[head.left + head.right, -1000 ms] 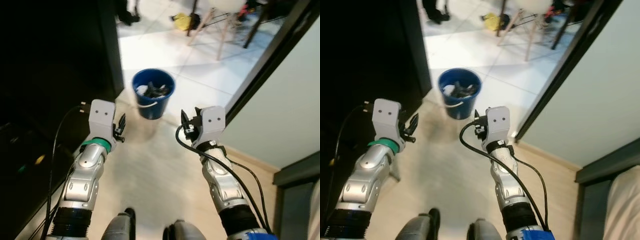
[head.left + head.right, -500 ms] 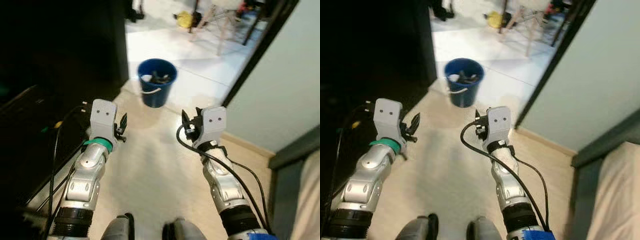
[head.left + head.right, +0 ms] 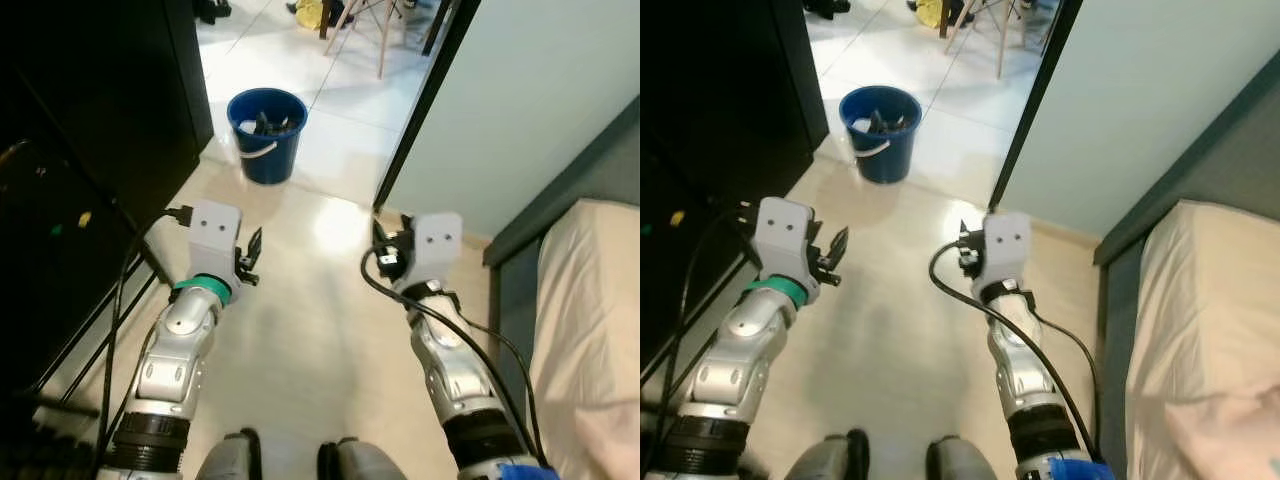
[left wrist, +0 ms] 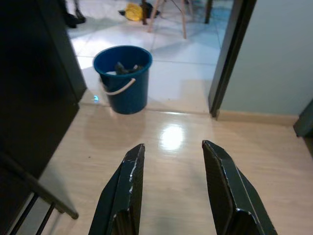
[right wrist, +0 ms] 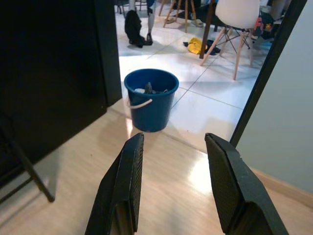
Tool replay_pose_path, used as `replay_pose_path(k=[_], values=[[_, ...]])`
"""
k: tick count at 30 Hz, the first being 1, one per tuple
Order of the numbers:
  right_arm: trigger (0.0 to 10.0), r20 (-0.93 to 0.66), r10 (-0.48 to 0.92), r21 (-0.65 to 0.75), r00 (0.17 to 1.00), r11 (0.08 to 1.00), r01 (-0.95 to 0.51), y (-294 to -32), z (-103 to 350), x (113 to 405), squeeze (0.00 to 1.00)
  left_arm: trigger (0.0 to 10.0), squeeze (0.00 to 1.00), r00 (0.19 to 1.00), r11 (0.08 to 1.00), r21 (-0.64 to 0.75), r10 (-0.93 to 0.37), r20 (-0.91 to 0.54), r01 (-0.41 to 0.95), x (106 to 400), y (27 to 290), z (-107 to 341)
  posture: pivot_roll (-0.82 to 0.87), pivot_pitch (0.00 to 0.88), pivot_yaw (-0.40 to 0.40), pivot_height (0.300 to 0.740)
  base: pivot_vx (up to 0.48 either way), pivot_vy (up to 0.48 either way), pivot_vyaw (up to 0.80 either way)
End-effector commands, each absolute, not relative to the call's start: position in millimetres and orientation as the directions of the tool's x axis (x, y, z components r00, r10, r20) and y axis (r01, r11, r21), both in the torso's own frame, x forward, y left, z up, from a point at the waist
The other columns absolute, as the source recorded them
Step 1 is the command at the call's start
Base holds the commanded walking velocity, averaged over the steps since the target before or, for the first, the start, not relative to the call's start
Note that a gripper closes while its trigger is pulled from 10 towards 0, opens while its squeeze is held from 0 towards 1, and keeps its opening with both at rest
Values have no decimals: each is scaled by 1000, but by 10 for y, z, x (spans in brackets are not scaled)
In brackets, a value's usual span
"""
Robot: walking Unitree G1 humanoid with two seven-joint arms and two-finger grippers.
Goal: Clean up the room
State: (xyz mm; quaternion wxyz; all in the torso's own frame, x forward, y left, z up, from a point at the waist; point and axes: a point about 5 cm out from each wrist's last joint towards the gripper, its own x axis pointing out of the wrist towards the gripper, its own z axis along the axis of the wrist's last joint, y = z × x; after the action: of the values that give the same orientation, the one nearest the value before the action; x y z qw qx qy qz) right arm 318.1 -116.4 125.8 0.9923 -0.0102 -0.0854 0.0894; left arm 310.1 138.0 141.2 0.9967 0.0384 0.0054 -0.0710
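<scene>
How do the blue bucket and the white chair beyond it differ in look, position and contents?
The blue bucket is a round tub with a white handle; the white chair has a pale seat on slanted wooden legs. The bucket stands near the doorway, at the edge of the white tiles; the chair stands farther back in the tiled room. The bucket holds dark items; whether anything is on the chair cannot be told. Both stand upright on the floor.

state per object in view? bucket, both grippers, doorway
blue bucket: upright on the floor, dark items inside, white handle down against its side
left gripper: open, empty
right gripper: open, empty
doorway: open, tiled room beyond
white chair: upright beyond the doorway
</scene>
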Motion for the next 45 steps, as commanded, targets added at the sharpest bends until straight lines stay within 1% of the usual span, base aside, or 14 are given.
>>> replay_pose_path(k=[1, 5, 30, 45], values=[[10000, 150, 171, -30, 974, 985, -168, -1190, 1216, 3168, 0, 10000, 0, 988, 986, 73, -148, -35, 150, 3083, 1369, 1363, -27, 102, 4, 740, -247, 0, 0], [10000, 150, 171, -31, 974, 985, -168, -1192, 1216, 3169, 0, 10000, 0, 988, 986, 73, -148, -35, 150, 3084, 1368, 1364, -26, 102, 4, 740, -246, 0, 0], [10000, 142, 167, -38, 976, 986, -163, -1192, 1209, 3167, 0, 10000, 0, 988, 986, 72, -148, -51, 152, 3091, 1362, 1362, -26, 105, 6, 740, 0, 0, 0], [10000, 131, 170, -30, 977, 985, -167, -1191, 1182, 3160, 0, 10000, 0, 986, 984, 83, -150, -75, 156, 3069, 1377, 1297, -25, 108, 6, 740, 0, 0, -788]])
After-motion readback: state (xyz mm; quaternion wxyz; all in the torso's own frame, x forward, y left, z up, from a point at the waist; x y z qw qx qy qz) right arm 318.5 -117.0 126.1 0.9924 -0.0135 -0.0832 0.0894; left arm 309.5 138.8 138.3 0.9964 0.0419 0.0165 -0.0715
